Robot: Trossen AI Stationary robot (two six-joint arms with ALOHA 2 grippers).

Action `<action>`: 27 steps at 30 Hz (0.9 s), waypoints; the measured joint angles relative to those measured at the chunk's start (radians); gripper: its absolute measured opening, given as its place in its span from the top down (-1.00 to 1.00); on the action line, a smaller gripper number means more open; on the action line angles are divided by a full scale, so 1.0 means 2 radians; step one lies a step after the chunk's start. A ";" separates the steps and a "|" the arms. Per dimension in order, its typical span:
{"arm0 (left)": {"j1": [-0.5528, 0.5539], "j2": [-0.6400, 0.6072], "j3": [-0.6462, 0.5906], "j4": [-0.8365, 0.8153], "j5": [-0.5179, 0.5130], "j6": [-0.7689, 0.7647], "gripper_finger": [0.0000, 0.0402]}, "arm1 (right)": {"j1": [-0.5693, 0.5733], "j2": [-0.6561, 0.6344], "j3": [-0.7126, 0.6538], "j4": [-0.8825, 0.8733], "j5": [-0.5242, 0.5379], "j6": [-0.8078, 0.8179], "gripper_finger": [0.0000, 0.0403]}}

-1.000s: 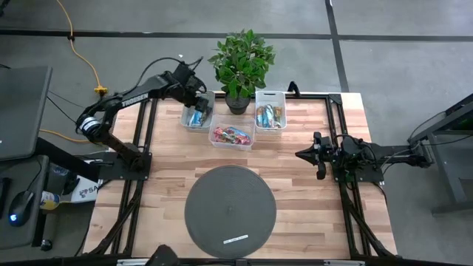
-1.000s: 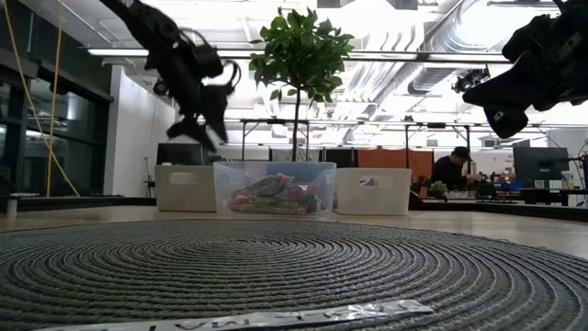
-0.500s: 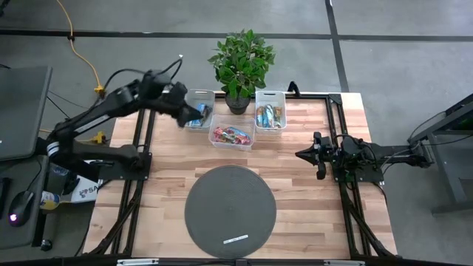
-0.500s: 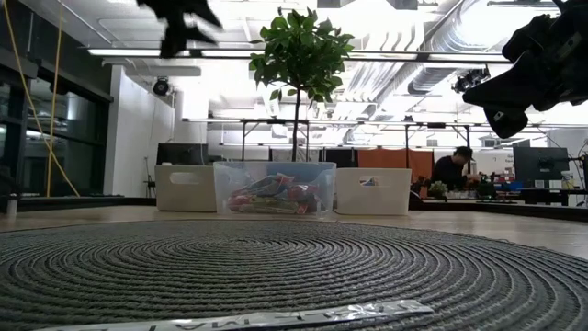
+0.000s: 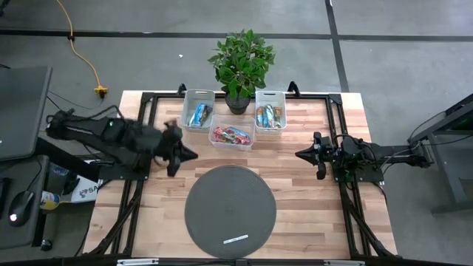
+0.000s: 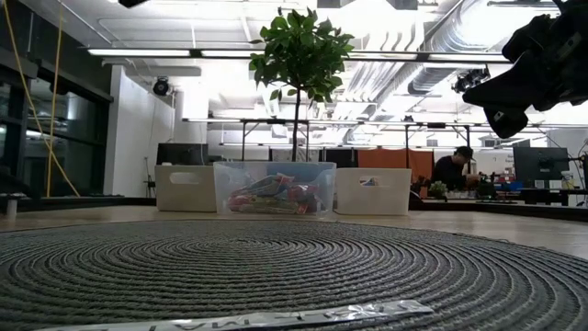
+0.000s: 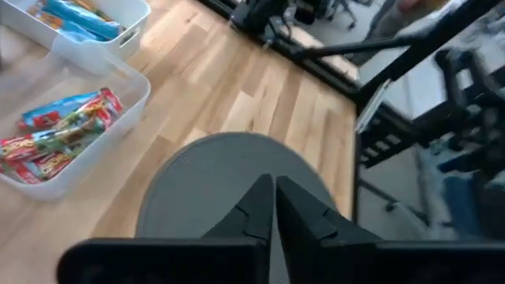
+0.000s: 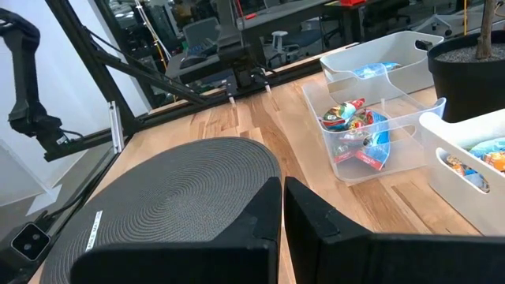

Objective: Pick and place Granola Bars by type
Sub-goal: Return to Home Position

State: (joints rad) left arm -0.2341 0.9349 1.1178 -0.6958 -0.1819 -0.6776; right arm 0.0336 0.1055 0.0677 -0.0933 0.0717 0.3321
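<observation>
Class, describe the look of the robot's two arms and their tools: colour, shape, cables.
Left arm and right arm are dark, near-black jointed links. The left tool and right tool each end in two black wedge-shaped fingers. Dark cables trail behind the right arm.

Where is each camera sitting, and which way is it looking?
High view: above the table, looking straight down; shows the left gripper and right gripper.
Low view: at table-top height by the round mat, looking level at the clear bin of red bars; the right arm shows top right.
Left wrist view: on that wrist, looking down past its fingers at the mat.
Right wrist view: on that wrist, looking past its fingers across the mat.
Shared: all four see mat and bin.
</observation>
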 joint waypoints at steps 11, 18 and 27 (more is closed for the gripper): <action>-0.133 -0.041 -0.113 0.136 -0.148 0.011 0.99 | 0.000 0.000 0.000 0.000 0.000 0.000 1.00; -0.132 -0.130 -0.249 0.330 -0.100 0.055 1.00 | 0.000 0.000 0.000 0.000 0.000 0.000 1.00; -0.132 -0.230 -0.344 0.428 -0.082 0.136 1.00 | 0.000 0.000 0.000 0.000 0.000 0.000 1.00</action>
State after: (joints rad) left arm -0.4973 0.4748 0.4298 0.1598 -0.3449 -0.4059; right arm 0.0336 0.1055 0.0677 -0.0933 0.0717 0.3321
